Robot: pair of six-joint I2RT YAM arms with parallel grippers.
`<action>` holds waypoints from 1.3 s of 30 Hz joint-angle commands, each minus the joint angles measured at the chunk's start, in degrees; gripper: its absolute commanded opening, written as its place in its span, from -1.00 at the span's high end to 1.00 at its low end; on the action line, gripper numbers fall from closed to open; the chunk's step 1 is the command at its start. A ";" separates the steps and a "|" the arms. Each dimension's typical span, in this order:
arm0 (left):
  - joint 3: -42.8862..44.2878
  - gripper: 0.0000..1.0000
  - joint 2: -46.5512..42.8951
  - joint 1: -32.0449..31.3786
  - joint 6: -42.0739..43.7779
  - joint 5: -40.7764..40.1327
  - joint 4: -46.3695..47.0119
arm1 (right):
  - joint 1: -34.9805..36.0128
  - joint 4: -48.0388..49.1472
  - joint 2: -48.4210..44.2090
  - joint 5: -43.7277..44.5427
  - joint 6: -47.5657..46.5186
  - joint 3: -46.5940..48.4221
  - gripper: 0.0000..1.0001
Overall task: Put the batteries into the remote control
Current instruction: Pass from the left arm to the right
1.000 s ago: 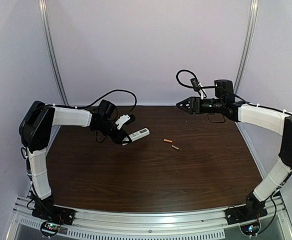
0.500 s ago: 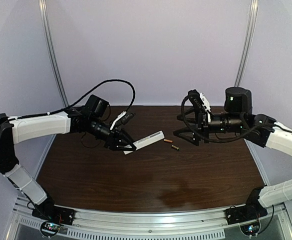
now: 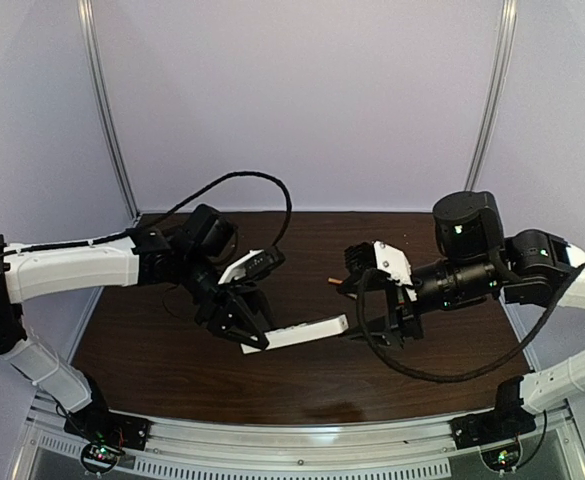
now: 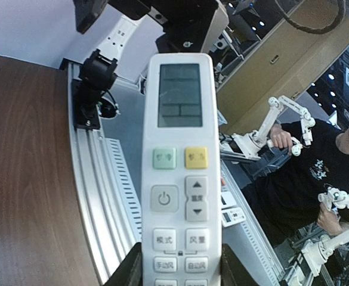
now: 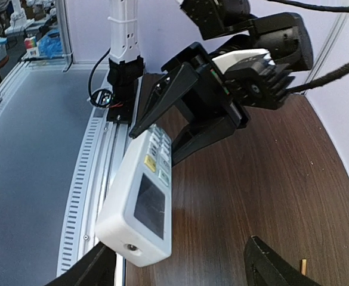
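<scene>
**Left pincer clamped on the remote, right one spread wide at its free end**

Left gripper (image 3: 254,338) is closed on the button end of the remote control (image 3: 307,332), with that arm stretched low across the table (image 3: 172,370) from the left and its wrist tipped down. The overhead view only gives you a white bar held off the wood, pointing right. The left wrist view shows its face instead: display window at the far end, green and yellow buttons below, black fingers (image 4: 132,271) pinching both long edges.

One battery (image 3: 334,281) lies on the table further back, near the right wrist.

Right gripper (image 3: 359,310) reaches in from the right, arm bent. Its own camera shows the fingers (image 5: 269,262) apart, one on each side of the remote's display end, gripping nothing.
</scene>
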 commanded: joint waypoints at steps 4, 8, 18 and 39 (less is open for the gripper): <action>1.16 0.79 2.13 -2.86 0.56 5.65 -1.03 | 8.41 -10.23 5.12 10.83 -4.74 6.16 -0.41; 1.79 0.80 3.53 -3.01 0.22 6.92 -1.03 | 12.75 -12.39 7.81 15.85 -5.83 8.97 -0.33; 2.92 0.85 5.92 -3.02 -0.91 7.33 -1.11 | 18.85 -16.13 13.21 27.68 -7.30 11.82 0.13; 3.59 -0.74 0.37 4.21 -7.80 -4.44 5.03 | 14.51 -9.28 10.77 20.26 3.39 8.95 1.00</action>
